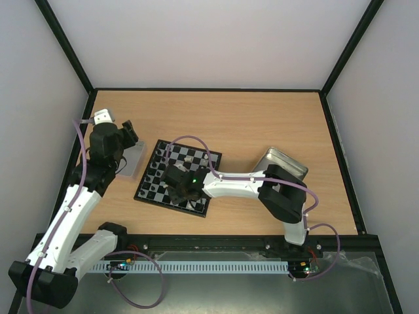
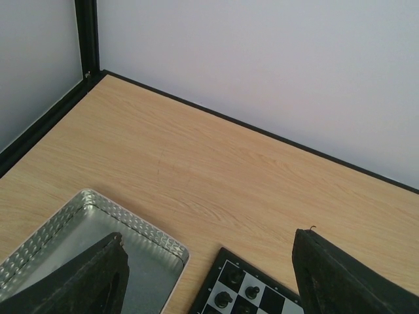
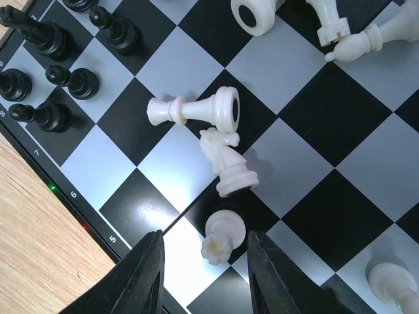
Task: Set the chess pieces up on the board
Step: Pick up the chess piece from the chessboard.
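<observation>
Pale wood makes up the surface [image 1: 262, 124], and my two arms reach out over it from the near edge. The board [image 1: 157, 201] lies on it left of centre, turned a little askew. A silver tin [image 1: 134, 160] sits just beside the board's left edge. A second tin [image 1: 285, 162] lies well apart on the right, partly covered by my right arm's elbow.

My left claw [image 2: 209, 234] hangs above the silver tin and a corner of the board, its jaws spread wide with nothing between them. My right claw [image 3: 203, 239] is low over the board near its rim, jaws apart, straddling one white piece [image 3: 219, 241]. I see a gap between that piece and one finger, so it isn't clamped. I cannot tell whether the piece stands upright.

Black pieces [image 3: 72, 82] stand in two rows along the board's edge. On the squares just beyond the right claw, a white figure [image 3: 193, 108] lies flat on its side, and a white knight [image 3: 226, 160] is tipped over, touching it. Further white ones [image 3: 353, 42] lie toppled at the far side of that view. My left wrist camera shows two black figures [image 2: 226, 299] standing on the board's corner squares.
</observation>
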